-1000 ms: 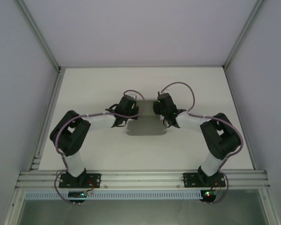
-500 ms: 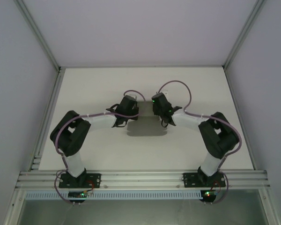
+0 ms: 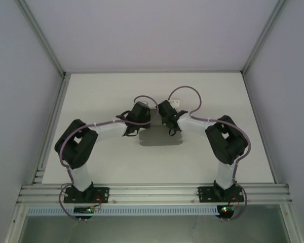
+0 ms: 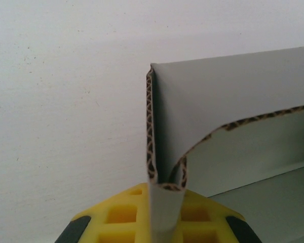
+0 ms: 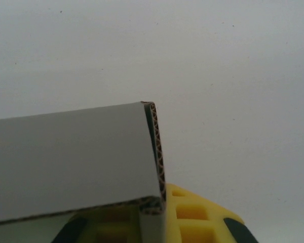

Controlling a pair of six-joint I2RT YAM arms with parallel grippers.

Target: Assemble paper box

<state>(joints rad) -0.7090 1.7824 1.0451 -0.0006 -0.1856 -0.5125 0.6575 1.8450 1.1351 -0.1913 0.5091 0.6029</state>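
The paper box [image 3: 159, 138] is grey corrugated board lying mid-table between my two grippers, partly under them. In the left wrist view my left gripper [image 4: 165, 196] is shut on an upright folded corner of the box [image 4: 228, 96], its yellow fingers [image 4: 121, 212] pressing both sides. My right gripper [image 5: 154, 215] is shut on the end of a raised wall of the box [image 5: 71, 157]; one yellow finger [image 5: 197, 215] shows, the other sits in shadow behind the board. From above, the left gripper [image 3: 140, 115] and right gripper [image 3: 167, 114] stand close together at the box's far edge.
The white table [image 3: 218, 96] is walled by aluminium rails at the left [image 3: 53, 121] and right [image 3: 253, 106], with a rail across the front [image 3: 152, 192]. A small white piece [image 3: 178, 101] shows just behind the right gripper.
The right gripper has swung left toward the left gripper and closed on the box wall; its elbow has drawn inward. The left arm has held still, gripping throughout.
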